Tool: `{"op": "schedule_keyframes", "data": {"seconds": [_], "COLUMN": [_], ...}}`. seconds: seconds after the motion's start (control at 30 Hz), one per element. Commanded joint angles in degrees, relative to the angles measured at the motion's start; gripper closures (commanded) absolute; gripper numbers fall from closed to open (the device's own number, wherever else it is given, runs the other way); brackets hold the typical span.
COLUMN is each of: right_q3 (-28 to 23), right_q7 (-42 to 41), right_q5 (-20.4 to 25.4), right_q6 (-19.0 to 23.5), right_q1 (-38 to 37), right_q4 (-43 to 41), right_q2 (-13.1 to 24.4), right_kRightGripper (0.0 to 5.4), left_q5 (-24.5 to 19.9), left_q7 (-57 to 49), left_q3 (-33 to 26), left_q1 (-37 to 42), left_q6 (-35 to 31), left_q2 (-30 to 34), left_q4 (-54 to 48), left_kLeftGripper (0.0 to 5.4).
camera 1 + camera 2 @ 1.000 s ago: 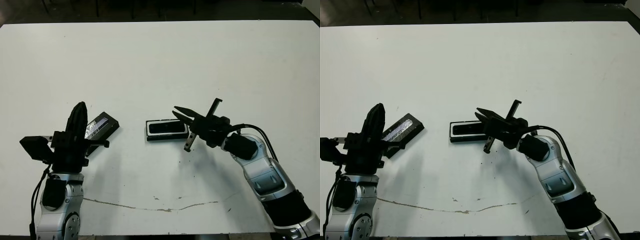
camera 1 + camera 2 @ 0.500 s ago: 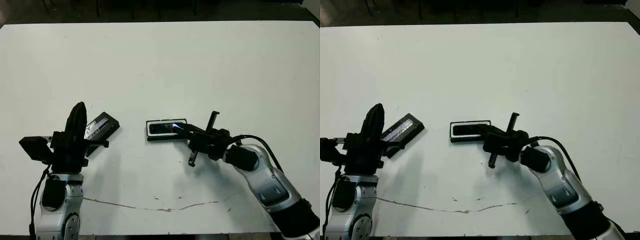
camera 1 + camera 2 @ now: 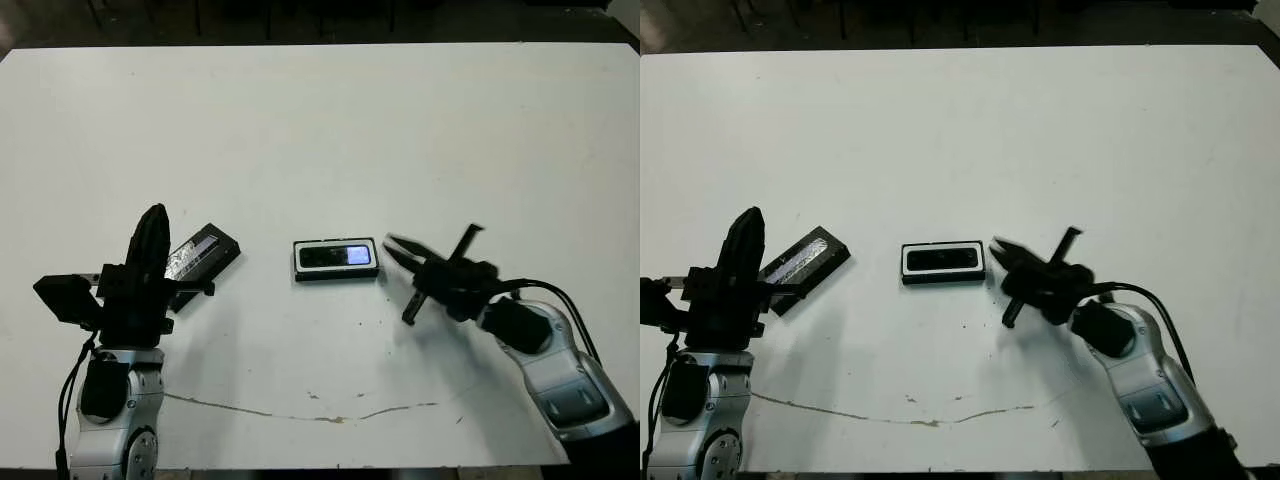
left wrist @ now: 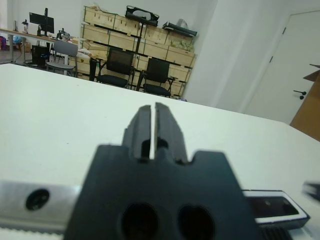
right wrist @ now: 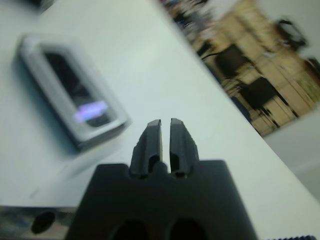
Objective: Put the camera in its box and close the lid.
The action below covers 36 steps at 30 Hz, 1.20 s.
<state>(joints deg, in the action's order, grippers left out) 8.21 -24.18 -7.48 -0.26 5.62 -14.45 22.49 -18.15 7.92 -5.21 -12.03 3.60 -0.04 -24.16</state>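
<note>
Camera: lies flat in the box, bluish screen up, lit patch toward its right end. Position unchanged from a second ago.
Box: open tray, white lining showing around the camera; sits near the tabletop's middle, somewhat toward the near edge. Uncovered.
Lid: flat on the tabletop well left of the box, silver strip up, skewed to the table edges. Has not moved.
Right gripper: a second ago over the box's right end; now withdrawn to the right, tips just beside the box and clear of it. Fingers nearly together, a narrow slit between, holding nothing.
Left gripper: raised beside the lid, unchanged. Fingers close together, empty.
Tabletop: white.
</note>
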Motion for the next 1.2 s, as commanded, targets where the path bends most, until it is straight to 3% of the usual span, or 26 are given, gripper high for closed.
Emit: {"op": "schedule_keyframes", "data": {"seconds": [0.03, 0.1, 0.17, 0.3, 0.47, 0.63, 0.77, 0.9, 1.07, 1.2], "right_q3": [-6.75, -10.31, -13.18, -17.38, -18.97, -20.56, -21.75, -21.93, -21.06, -20.43], "right_q7": [-1.56, -2.64, -2.36, -2.36, -2.9, -4.32, -4.99, -4.23, -3.39, -2.96], "right_q5": [14.49, 23.96, 30.39, 37.71, 36.22, 37.57, 38.3, 39.02, 37.12, 36.23], "right_q6": [7.79, 13.18, 16.84, 20.32, 18.21, 17.74, 18.11, 19.47, 19.64, 19.75], "right_q1": [-1.96, -2.53, -3.19, -4.06, -6.07, -6.31, -5.77, -5.21, -5.23, -4.97], "right_q4": [-5.58, -9.9, -13.82, -16.86, -14.88, -11.74, -9.77, -9.34, -10.11, -10.16], "right_q2": [-2.99, -3.42, -3.05, -1.44, 0.16, 0.52, 0.86, 1.01, 1.51, 1.44], "right_kRightGripper": [5.39, 5.39, 5.39, 5.39, 5.39, 5.39, 5.4, 5.4, 5.4, 5.4], "left_q5": [0.02, 0.55, 1.8, 5.1, 6.69, 7.86, 4.15, -0.98, -7.6, -10.5], "left_q7": [-0.14, 0.18, 0.53, 1.51, 2.06, 3.91, 10.04, 17.05, 27.09, 32.45], "left_q3": [-1.53, -2.37, -3.27, -5.06, -7.71, -10.36, -12.55, -13.39, -11.68, -10.1], "left_q1": [-1.64, -1.92, -2.11, -2.05, -1.76, -2.27, -1.94, 0.81, 5.43, 7.94], "left_q6": [-0.88, -0.03, 1.51, 6.14, 8.01, 0.96, -7.75, -12.41, -13.92, -13.94], "left_q2": [1.39, 1.91, 2.58, 4.84, 7.64, 14.21, 22.53, 28.5, 31.23, 30.6], "left_q4": [-1.13, -1.18, -0.79, 0.75, 0.88, -3.21, -6.03, -4.24, 3.61, 9.11], "left_kLeftGripper": [5.4, 5.4, 5.4, 5.4, 5.4, 5.4, 4.94, 4.25, 3.32, 2.61]}}
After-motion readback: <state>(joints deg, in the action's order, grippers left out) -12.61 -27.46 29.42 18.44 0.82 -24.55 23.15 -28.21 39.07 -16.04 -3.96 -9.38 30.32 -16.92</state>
